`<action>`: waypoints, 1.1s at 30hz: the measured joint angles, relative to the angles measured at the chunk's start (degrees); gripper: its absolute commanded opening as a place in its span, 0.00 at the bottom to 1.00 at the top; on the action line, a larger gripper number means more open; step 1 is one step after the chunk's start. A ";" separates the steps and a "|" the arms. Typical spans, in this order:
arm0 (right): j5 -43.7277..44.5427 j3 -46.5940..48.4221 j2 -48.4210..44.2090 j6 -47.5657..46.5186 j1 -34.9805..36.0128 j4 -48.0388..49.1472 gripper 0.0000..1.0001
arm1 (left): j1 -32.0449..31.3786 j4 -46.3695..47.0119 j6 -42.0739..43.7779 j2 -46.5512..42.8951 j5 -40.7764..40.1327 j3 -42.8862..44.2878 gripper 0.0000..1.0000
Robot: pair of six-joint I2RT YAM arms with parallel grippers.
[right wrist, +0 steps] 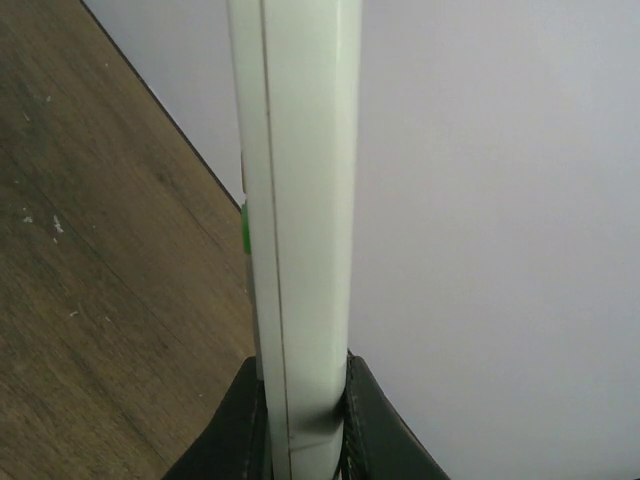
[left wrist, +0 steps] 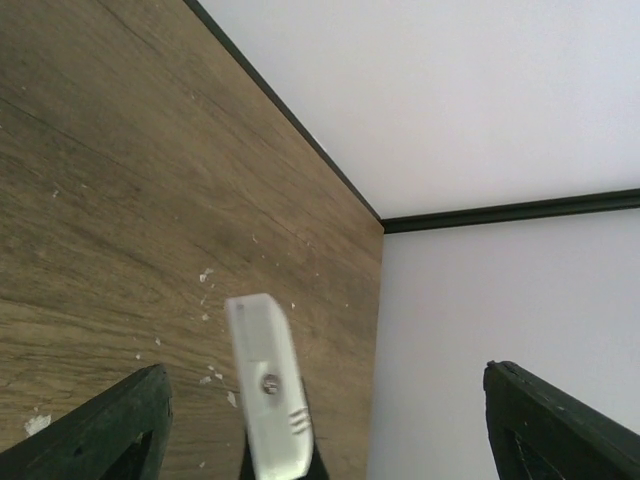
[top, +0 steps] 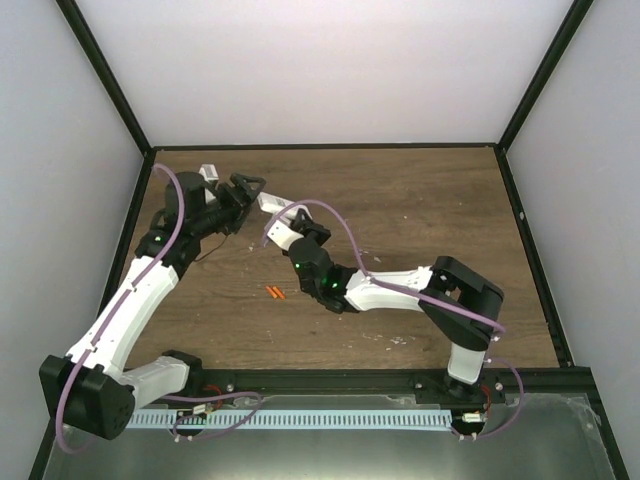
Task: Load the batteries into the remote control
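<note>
We see the right fingers pinching the remote control above the tabletop. The left fingers gape just beside it. The batteries lie there, seemingly side by side.

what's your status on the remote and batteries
Left gripper open, empty. Right gripper shut on remote control. Batteries loose on table, not loaded. Nothing blocking them.

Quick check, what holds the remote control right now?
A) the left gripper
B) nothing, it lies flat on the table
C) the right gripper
C: the right wrist view shows the right gripper clamped on the remote control, while the left gripper stands open.
</note>
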 measured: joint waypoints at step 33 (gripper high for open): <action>1.81 0.00 2.99 -10.08 1.75 11.80 0.01 | -1.16 1.11 0.17 3.43 2.03 0.00 0.26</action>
